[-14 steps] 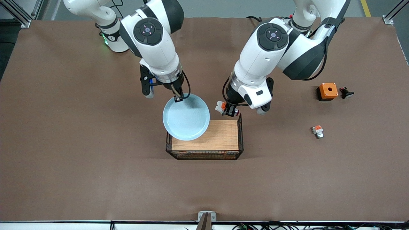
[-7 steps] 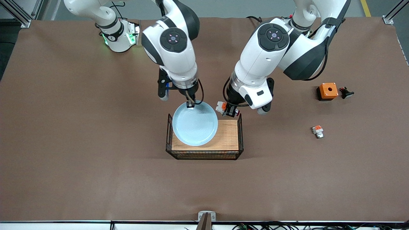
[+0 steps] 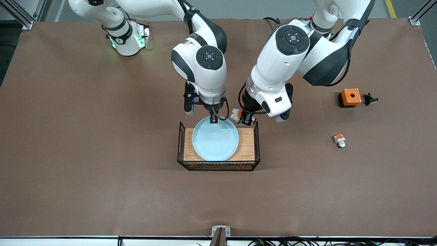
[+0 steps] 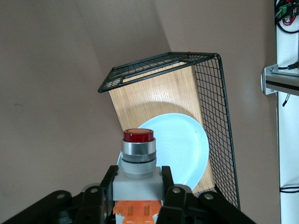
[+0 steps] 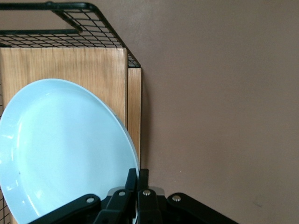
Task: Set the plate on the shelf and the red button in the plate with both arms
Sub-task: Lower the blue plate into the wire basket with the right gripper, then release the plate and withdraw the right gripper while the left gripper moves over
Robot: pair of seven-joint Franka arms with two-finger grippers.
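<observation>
- Your right gripper [image 3: 214, 120] is clamped on the rim of the pale blue plate [image 3: 215, 142], pinching the edge nearest the robots; in the right wrist view the two fingers [image 5: 138, 179] sit pressed together on that thin rim
- Holding the plate by its edge leaves its whole underside free, so it can go down flat; it hangs level over the wooden floor of the wire basket [image 3: 218, 166], roughly centred between the basket's end walls, and whether it already touches the wood cannot be told
- Your left gripper [image 3: 245, 119] is closed on the red button [image 3: 240, 115], gripping its white body, with the orange block at one end and the dark red cap at the other
- The left wrist view shows the button [image 4: 138, 158] pointing cap-first toward the basket, with the plate [image 4: 180, 149] below it, a hold that seems meant for lowering it inside
- That gripper hovers over the basket's top wire at the corner toward the left arm's end, waiting, probably so the plate can settle first
- Well apart from the basket, toward the left arm's end of the table, lie a similar white-and-orange part [image 3: 339, 140], an orange box with a hole [image 3: 350, 97] and a small dark piece [image 3: 369, 99] just beside it
</observation>
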